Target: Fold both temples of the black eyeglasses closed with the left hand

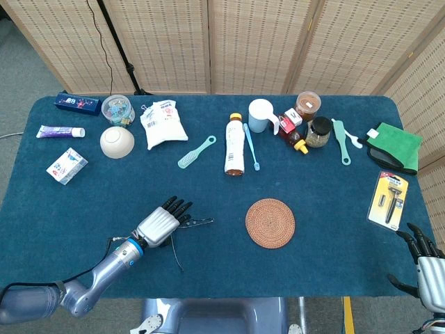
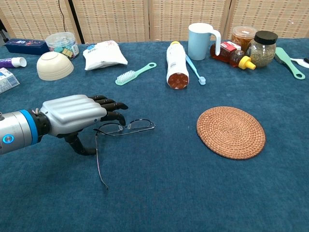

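Chest view showed the thin black wire-framed eyeglasses lying on the blue-carpeted desk, one temple stretched toward the camera. The light frame was judged likely to skid away if pushed rather than pinned, leaving that temple unfolded. The left hand was spread flat, nothing gripped, its dark fingertips at the nearer lens; contact could not be confirmed.

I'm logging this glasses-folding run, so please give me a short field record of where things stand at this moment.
target: eyeglasses, flat on the blue table
temple state: one temple sticks out toward the robot, unfolded; the other cannot be told
left hand: palm down, fingertips at the left end of the frame
right hand: at the table's near right corner, holding nothing
nearest other item: round woven coaster, apart from the glasses
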